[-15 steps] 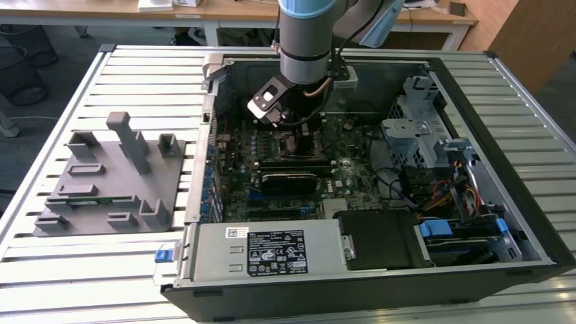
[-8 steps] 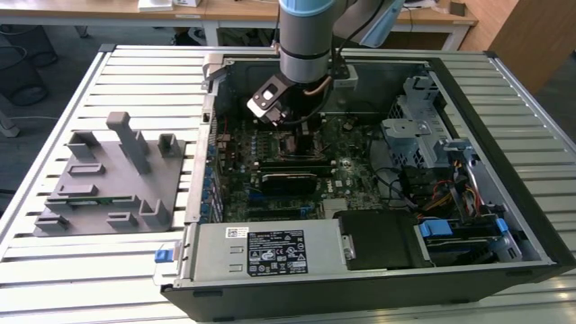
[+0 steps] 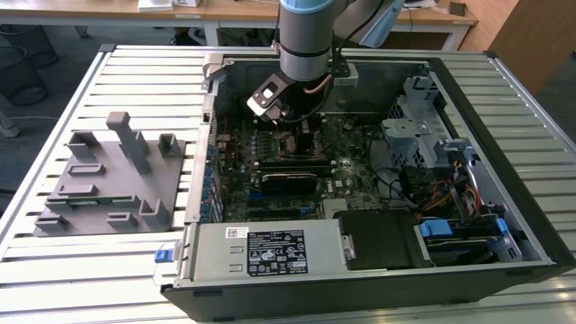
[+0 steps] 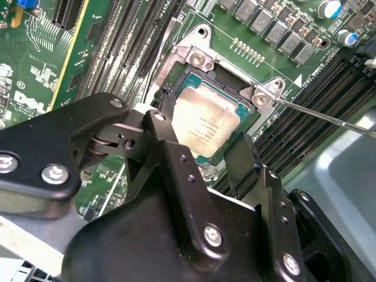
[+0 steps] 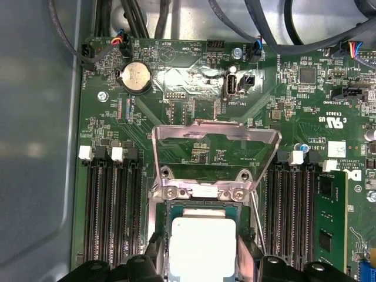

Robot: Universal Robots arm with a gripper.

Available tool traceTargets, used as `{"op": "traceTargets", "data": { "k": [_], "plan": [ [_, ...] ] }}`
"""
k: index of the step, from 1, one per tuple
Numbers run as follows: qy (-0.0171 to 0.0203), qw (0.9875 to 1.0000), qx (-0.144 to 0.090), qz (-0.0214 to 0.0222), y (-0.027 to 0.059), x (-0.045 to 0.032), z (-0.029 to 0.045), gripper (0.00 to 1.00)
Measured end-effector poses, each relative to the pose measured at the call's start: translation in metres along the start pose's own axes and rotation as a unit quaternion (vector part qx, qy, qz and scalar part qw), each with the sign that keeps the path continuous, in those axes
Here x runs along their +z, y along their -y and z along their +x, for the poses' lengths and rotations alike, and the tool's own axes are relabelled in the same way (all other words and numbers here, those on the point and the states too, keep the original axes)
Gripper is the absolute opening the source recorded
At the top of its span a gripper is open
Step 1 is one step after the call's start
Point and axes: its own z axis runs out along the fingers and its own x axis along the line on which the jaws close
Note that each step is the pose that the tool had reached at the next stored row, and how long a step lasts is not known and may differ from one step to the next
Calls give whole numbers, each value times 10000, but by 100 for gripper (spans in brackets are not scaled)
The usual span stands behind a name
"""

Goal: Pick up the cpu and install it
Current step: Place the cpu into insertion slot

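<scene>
One cpu in or just over open socket; your claw straddles it, can't tell if pinching.

Here's what I'm looking at from my end: everything sits on a pale ribbed metal worktable with long slats, and the slats on the exterior view's left catch a brighter sheen from the room light. Along the far side runs a row of light wooden desks with white legs. Under them is a dark blue-grey floor. A black wire-mesh waste bin stands far left, and a brown wooden panel is far right.
</scene>
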Motion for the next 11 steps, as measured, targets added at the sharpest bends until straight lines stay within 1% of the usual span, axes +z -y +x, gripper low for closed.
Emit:
{"op": "traceTargets", "data": {
  "k": [3,4,9,11],
  "plan": [
    [3,10000,1,3,-5,1,-1,60],
    [3,10000,2,4,-10,3,-1,53],
    [1,10000,7,5,-29,7,-1,53],
    [11,10000,8,5,-30,8,0,53]
  ]
}}
